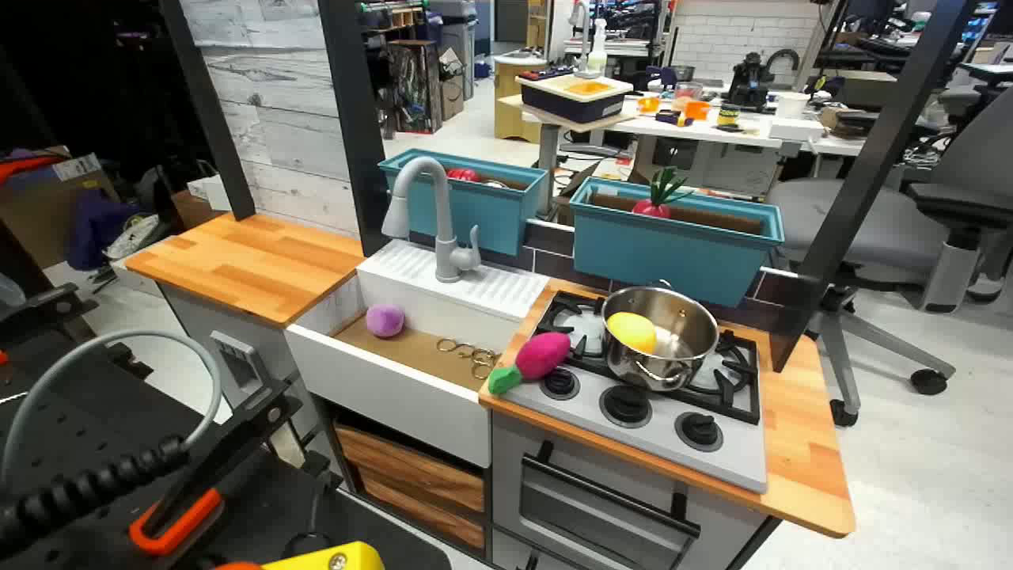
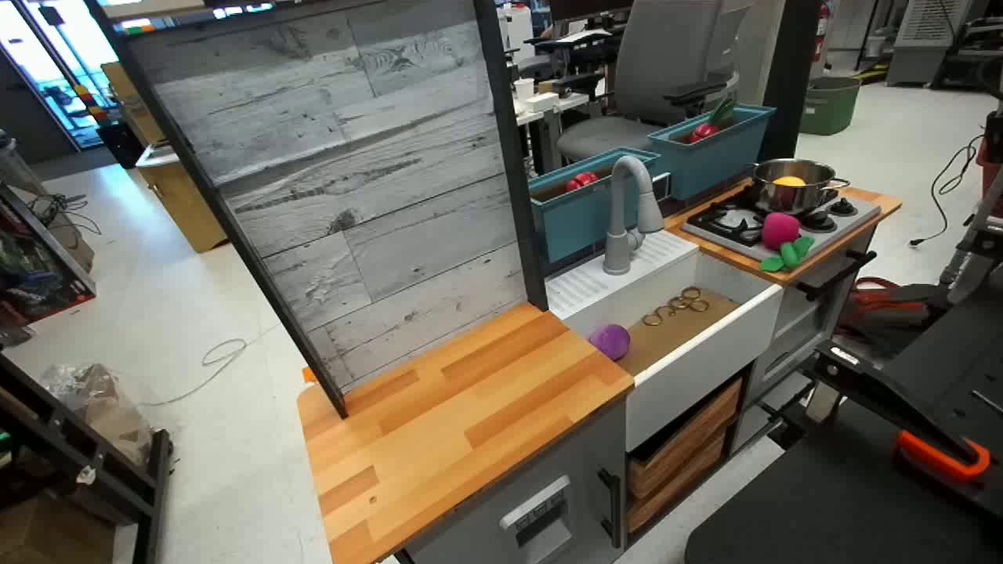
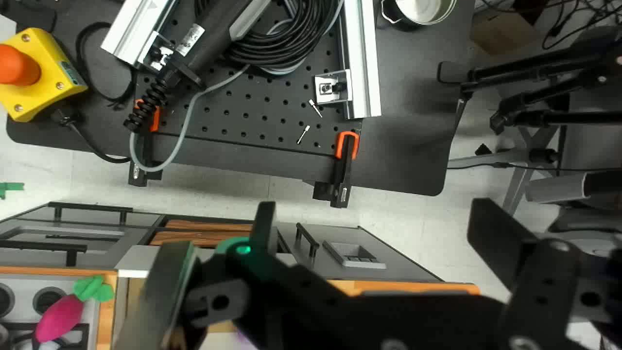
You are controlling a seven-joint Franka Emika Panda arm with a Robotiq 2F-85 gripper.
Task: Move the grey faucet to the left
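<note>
The grey faucet stands upright behind the white sink in both exterior views (image 1: 443,229) (image 2: 617,227). Its arched spout hangs forward over the drainboard edge, pointing left in an exterior view and right in an exterior view from another place. A small grey lever (image 1: 470,252) sits at its base. The sink (image 1: 380,388) lies below it. My gripper (image 3: 374,218) shows only in the wrist view, open with wide-apart fingers and nothing between them. It is out of both exterior views. The faucet cannot be made out in the wrist view.
Teal planters (image 1: 467,210) and a black post (image 1: 352,127) stand close behind the faucet. A purple ball (image 1: 385,320) and brass rings lie in the sink. A steel pot (image 1: 665,364) stands on the stove, a pink toy vegetable (image 1: 544,355) at its edge. A wooden counter (image 1: 261,261) adjoins the sink.
</note>
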